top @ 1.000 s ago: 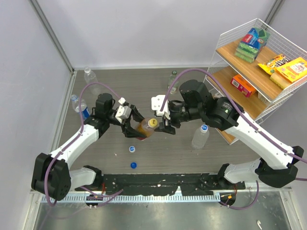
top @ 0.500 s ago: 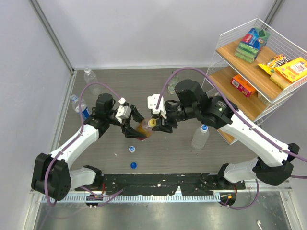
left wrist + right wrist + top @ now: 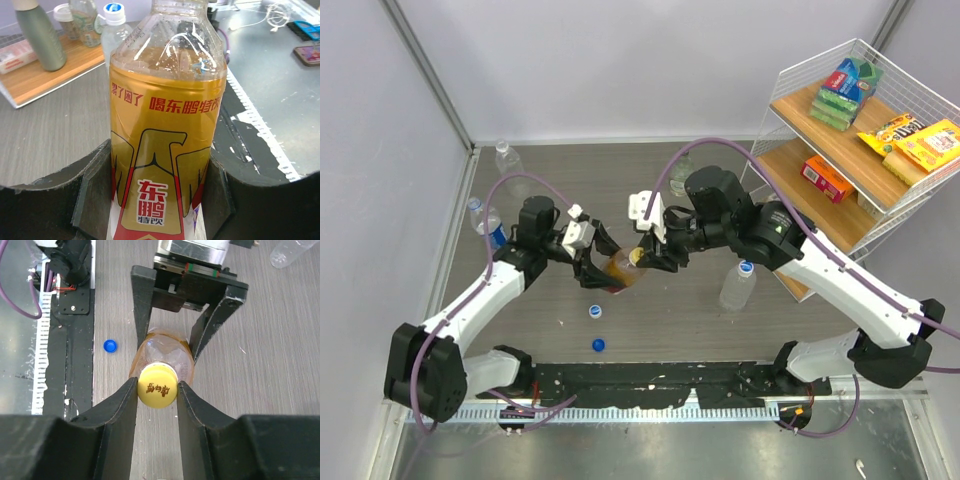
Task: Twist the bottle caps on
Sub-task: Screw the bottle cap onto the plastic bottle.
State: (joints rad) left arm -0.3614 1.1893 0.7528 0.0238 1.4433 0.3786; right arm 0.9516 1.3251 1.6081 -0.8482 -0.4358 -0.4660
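Note:
My left gripper [image 3: 598,268] is shut on the amber bottle with the red label [image 3: 620,270] and holds it tilted above the table. In the left wrist view the bottle [image 3: 165,115] fills the space between the fingers of the left gripper [image 3: 159,170]. A yellow cap [image 3: 158,385] sits on the bottle's neck. My right gripper [image 3: 158,390] is shut on this cap, one finger [image 3: 120,405] on each side. In the top view the right gripper [image 3: 646,256] is at the bottle's top. A white cap with a blue middle [image 3: 594,311] and a dark blue cap [image 3: 599,345] lie on the table.
A clear bottle with a white and blue cap [image 3: 736,285] stands right of centre. A blue-label bottle [image 3: 485,225] and a clear bottle [image 3: 506,157] are at the left, another clear bottle [image 3: 680,165] at the back. A wire snack rack [image 3: 840,150] stands at the right.
My right gripper has moved left onto the yellow cap and its wrist has turned a little. The left gripper and the amber bottle have stayed in place.

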